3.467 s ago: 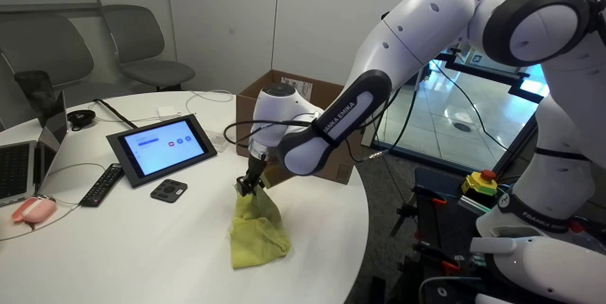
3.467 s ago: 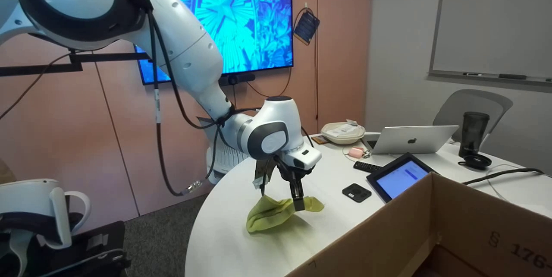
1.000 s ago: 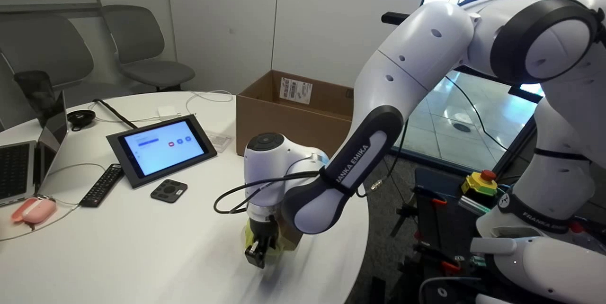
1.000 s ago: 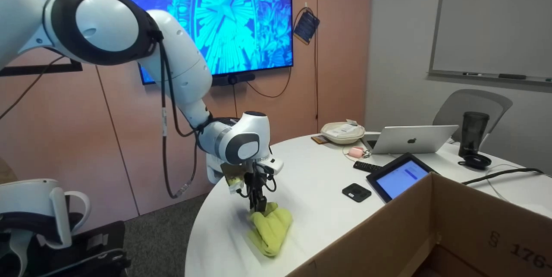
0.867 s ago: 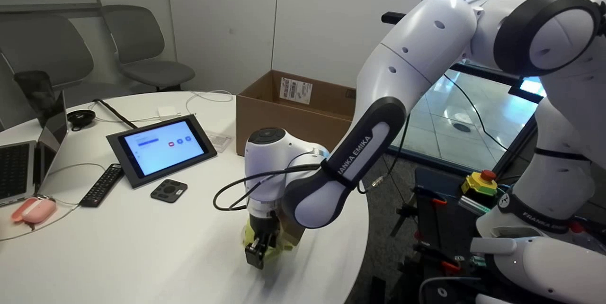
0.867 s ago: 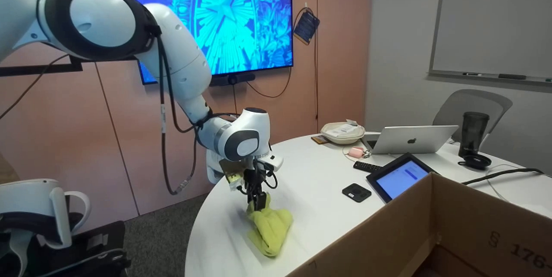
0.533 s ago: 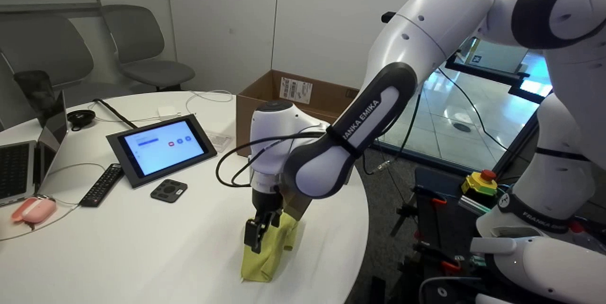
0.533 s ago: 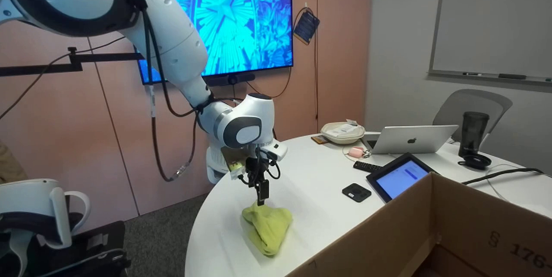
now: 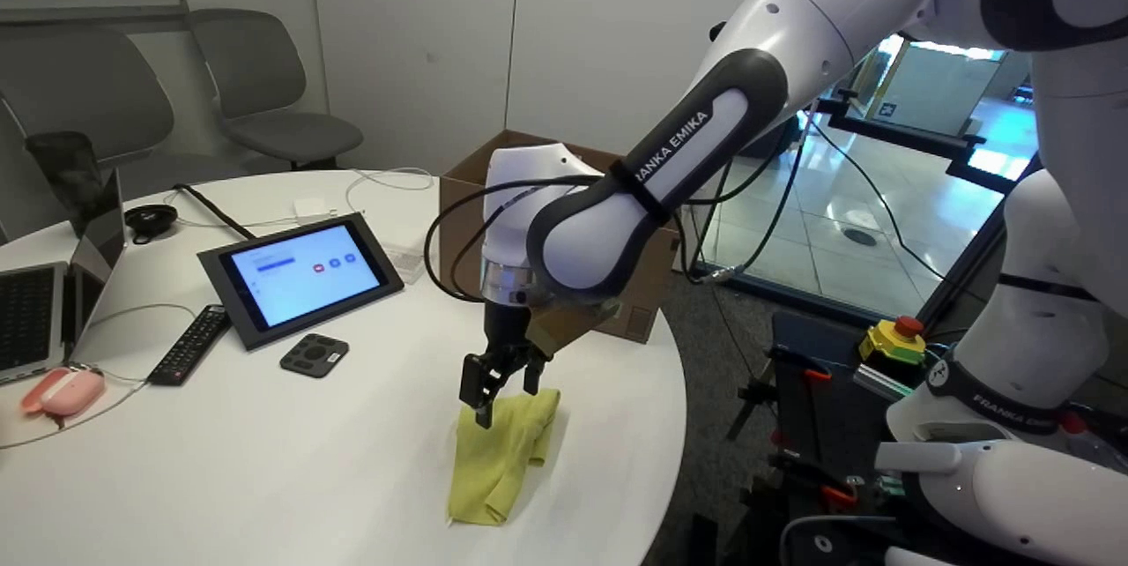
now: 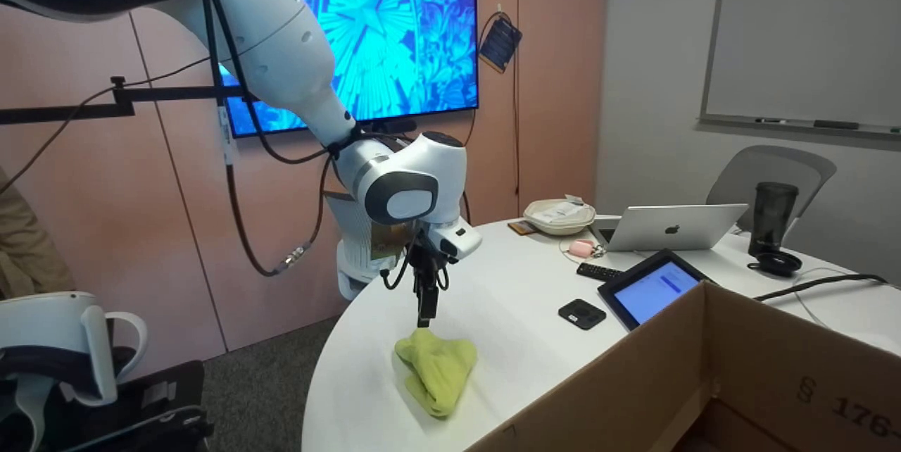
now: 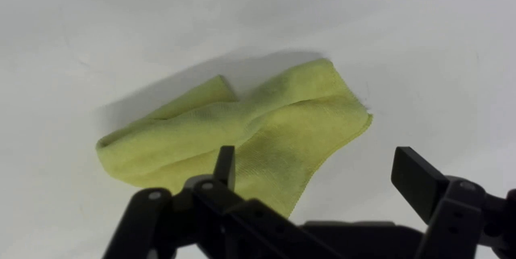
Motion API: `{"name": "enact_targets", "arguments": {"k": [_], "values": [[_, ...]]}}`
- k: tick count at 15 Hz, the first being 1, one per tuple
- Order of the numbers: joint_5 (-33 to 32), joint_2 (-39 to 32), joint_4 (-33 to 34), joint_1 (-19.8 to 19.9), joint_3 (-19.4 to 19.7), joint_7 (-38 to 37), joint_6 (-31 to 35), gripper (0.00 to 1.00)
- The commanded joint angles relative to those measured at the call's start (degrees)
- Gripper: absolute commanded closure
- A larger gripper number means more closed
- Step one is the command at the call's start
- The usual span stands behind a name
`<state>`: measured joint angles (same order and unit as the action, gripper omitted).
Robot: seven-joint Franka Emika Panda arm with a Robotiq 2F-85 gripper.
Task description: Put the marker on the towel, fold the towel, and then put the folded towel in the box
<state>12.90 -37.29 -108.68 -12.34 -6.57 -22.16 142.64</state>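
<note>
Well, my black two-fingered gripper (image 11: 314, 166): fingers spread wide apart.
Yellow-green cloth towel (image 9: 498, 469): rumpled, partly folded, beneath me on the white round-edged table (image 9: 352, 460).
Brown cardboard box (image 10: 626, 388): open-topped, apart from the towel.

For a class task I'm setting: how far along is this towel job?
Partly done: the towel is roughly folded over; no marker shows on it, so that step is unclear. Under way: nothing gripped; the open hand hangs above the towel. Left: boxing, since the towel lies outside the box.
</note>
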Motion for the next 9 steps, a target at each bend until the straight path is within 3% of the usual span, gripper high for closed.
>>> {"name": "enact_targets", "arguments": {"k": [1, 9], "values": [[2.9, 0.4, -1.0, -1.1, 1.3, -7.0, -1.1, 0.0], [7.5, -3.9, -0.9, -1.3, 2.6, -21.8, 0.2, 0.0]]}}
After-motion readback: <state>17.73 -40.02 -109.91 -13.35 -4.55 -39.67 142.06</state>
